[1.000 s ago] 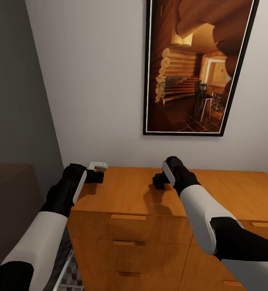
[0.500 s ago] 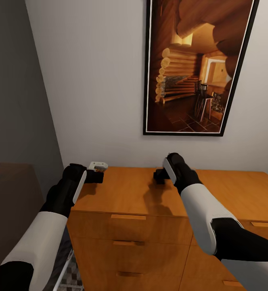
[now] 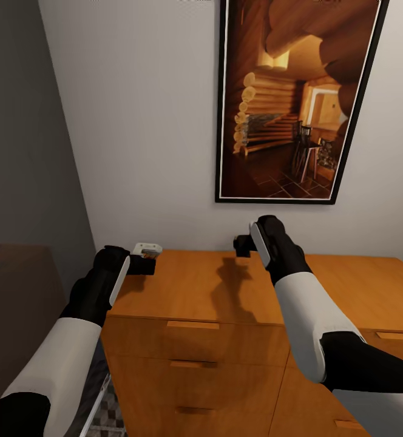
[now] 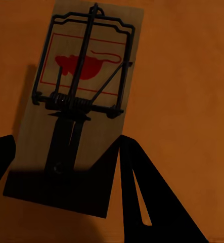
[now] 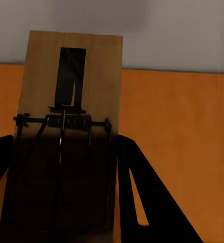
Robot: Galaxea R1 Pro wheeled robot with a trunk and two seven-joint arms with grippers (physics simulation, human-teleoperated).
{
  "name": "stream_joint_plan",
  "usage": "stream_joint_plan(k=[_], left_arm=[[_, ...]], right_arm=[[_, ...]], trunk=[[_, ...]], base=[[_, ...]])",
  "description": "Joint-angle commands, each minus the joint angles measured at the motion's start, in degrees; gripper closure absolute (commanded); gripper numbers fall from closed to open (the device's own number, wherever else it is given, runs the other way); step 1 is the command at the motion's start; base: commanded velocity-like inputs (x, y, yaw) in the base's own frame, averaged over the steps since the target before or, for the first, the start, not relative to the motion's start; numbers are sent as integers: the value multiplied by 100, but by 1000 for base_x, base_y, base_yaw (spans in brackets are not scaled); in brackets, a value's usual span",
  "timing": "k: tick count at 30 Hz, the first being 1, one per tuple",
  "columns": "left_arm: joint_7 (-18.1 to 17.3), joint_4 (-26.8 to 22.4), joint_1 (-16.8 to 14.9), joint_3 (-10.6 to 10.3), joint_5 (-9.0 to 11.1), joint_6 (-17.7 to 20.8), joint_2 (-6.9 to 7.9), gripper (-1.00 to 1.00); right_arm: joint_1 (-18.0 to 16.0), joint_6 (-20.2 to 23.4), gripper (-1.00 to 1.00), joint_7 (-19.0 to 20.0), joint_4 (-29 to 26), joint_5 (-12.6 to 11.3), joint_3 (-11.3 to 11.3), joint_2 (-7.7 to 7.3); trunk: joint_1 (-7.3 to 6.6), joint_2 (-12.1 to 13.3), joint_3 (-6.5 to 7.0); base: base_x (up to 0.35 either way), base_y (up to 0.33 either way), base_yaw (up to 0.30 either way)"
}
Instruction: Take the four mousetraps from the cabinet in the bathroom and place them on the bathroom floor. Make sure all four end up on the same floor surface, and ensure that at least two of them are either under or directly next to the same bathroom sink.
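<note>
One mousetrap (image 4: 76, 116) is clamped by the left gripper (image 3: 145, 261) over the cabinet (image 3: 189, 291); a second mousetrap (image 5: 66, 136) is clamped by the right gripper (image 3: 243, 246).

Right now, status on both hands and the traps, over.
Left hand shut on a mousetrap, low over the cabinet top. Right hand shut on a second mousetrap, raised above the cabinet. Nothing in the way.
</note>
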Motion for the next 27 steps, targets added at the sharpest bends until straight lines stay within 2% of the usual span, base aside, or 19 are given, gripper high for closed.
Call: stream_joint_plan(k=[1,27], left_arm=[[-51,-8,-4,-1,-73,19,-1,100],[-54,-205,-4,-9,-48,19,-1,100]], right_arm=[[-4,19,100,-26,-30,-6,-16,6],[10,19,100,-4,-82,-37,-17,6]], trunk=[[-1,-4,-7],[-1,-4,-7]], base=[[-174,0,0],[-325,0,0]])
